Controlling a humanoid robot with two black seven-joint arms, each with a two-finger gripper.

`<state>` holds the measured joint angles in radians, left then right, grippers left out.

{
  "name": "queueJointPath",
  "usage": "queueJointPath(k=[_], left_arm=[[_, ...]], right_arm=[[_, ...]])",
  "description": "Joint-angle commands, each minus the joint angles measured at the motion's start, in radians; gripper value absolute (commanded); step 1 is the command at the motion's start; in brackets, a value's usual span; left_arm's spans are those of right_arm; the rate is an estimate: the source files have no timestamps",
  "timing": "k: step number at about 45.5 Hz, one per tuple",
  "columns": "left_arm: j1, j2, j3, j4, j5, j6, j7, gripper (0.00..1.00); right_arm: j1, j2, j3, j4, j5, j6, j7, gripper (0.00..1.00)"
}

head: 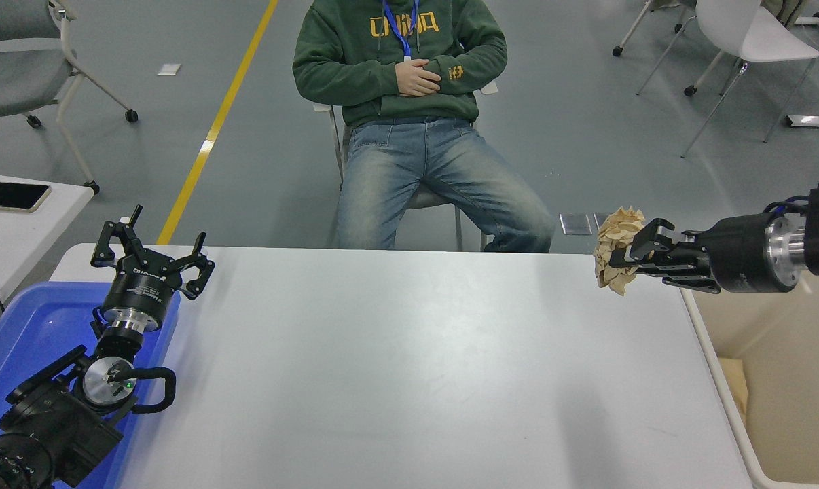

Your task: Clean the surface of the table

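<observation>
Your white tabletop (396, 367) fills the lower frame. At right, your right pincer (632, 257) grips a crumpled brown paper wad (615, 248) above the far right corner. At lower left, your left pincer (150, 252) sits parked, spread wide.

The table surface (396, 367) is a wide, glossy white top with rounded corners, lying flat and taking up most of the lower view. Soft reflections and faint grey shadows show across its middle and toward the near right. Its far edge runs straight, just short of the seated person's knees.
</observation>
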<state>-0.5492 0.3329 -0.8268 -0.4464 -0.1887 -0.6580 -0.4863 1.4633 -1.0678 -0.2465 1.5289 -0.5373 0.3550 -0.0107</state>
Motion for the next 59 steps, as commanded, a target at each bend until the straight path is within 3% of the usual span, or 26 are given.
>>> queueJointPath(k=[1, 16, 36, 59], left_arm=[[0.000, 0.000, 0.000, 0.000, 0.000, 0.000, 0.000, 1.00], [0.000, 0.000, 0.000, 0.000, 0.000, 0.000, -0.001, 1.00], [0.000, 0.000, 0.000, 0.000, 0.000, 0.000, 0.000, 1.00], [0.000, 0.000, 0.000, 0.002, 0.000, 0.000, 0.000, 1.00]], right_arm=[[-0.001, -0.003, 0.000, -0.058, -0.001, 0.005, 0.000, 0.00], [-0.024, 0.020, 0.013, -0.337, 0.005, -0.007, 0.002, 0.00], [-0.164, 0.138, 0.013, -0.674, 0.030, -0.034, 0.005, 0.00], [-0.382, 0.445, -0.005, -1.223, 0.017, -0.067, 0.012, 0.00]])
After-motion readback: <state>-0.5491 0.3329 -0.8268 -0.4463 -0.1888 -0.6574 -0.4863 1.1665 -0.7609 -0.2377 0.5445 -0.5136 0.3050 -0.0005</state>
